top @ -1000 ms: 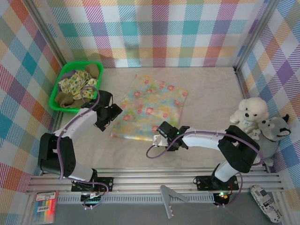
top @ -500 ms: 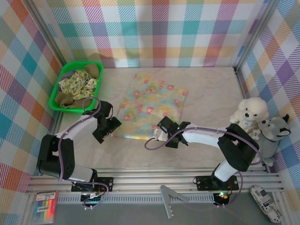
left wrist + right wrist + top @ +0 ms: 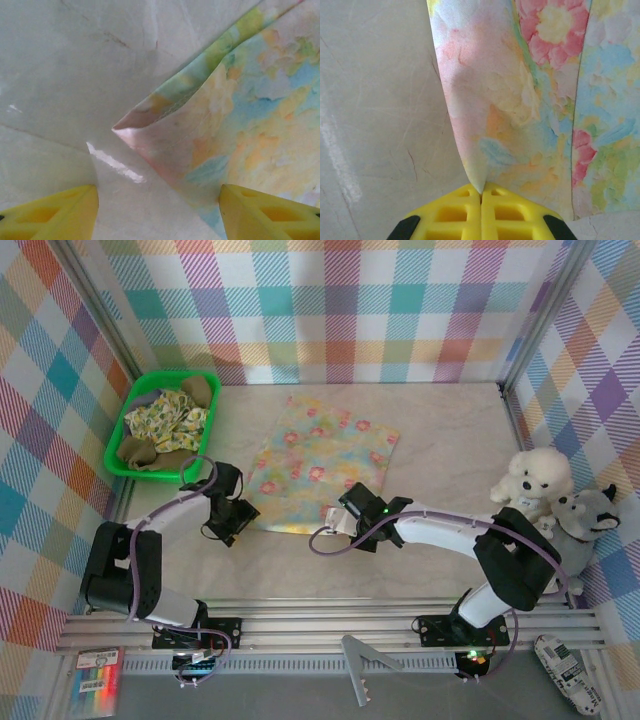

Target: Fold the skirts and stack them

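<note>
Two plush toys sit right of floral skirt, basket left.

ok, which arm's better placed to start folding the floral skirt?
Right. The right gripper is shut on the near edge of the floral skirt; the left gripper stands open at its other corner, nothing pinched.

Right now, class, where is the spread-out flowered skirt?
In the top view the flowered skirt lies spread mid-table, right of the green basket; the left gripper is at its near left corner, the right gripper shut on its near right corner.
</note>
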